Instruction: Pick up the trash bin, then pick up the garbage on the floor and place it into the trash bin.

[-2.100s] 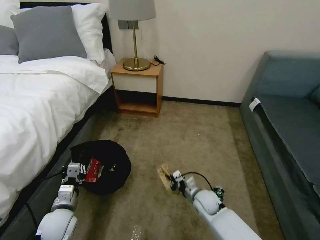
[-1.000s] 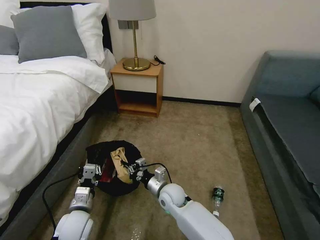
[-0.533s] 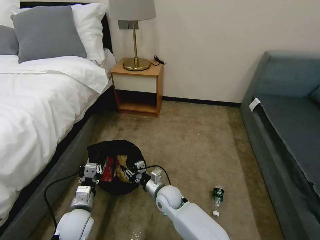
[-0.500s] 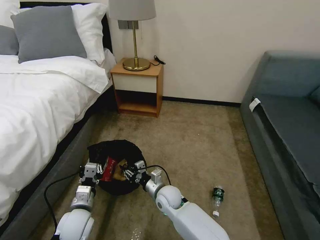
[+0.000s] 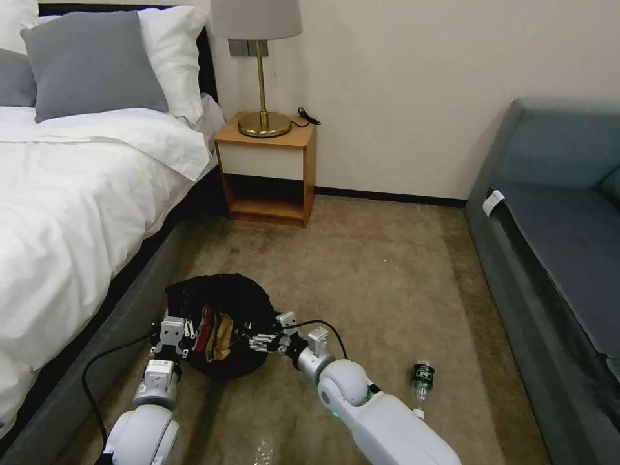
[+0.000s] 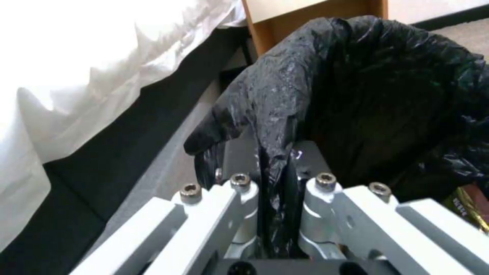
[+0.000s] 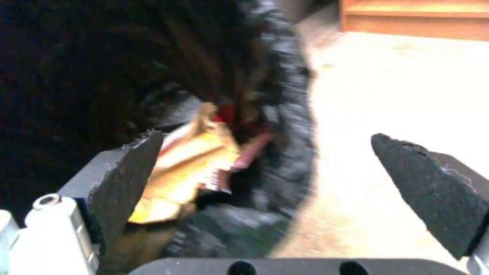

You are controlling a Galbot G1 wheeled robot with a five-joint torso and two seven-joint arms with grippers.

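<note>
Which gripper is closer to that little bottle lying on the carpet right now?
Right. The right gripper is open at the trash bin's right-side rim, with bare carpet between it and the bottle. The left gripper is shut on the bin's left-side rim, farther away.

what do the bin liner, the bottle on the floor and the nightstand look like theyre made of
Crinkled black bin liner: thin glossy plastic film, judging by its creases and sheen. Small clear bottle with green label: probably plastic; it looks see-through. Orange-brown open-shelf nightstand: wood or wood-look laminate, with a smooth matt surface.
</note>
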